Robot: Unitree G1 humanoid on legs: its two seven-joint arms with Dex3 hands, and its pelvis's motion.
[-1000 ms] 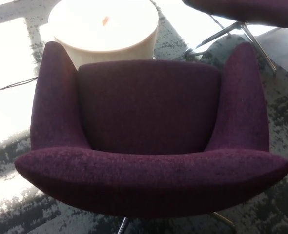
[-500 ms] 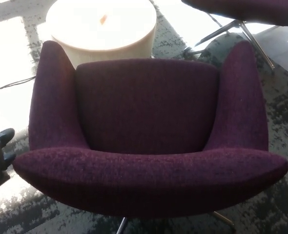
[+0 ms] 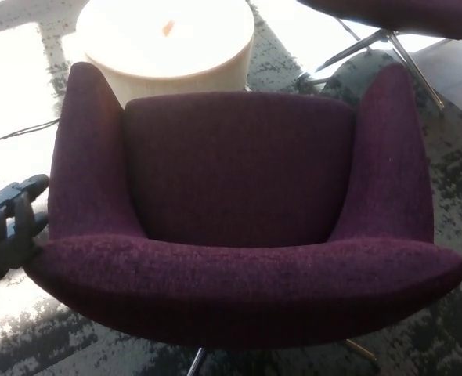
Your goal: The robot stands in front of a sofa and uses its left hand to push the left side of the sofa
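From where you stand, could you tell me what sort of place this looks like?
Probably a lounge or waiting area: a purple upholstered sofa on metal legs, a round white side table behind it, a second matching seat beyond, and patterned grey carpet. My left hand is beside the sofa.

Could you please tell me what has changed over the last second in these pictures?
The left robot hand has come in from the left edge and moved up to the left side of the purple sofa, fingers apart, holding nothing. The sofa and round table have stayed put.
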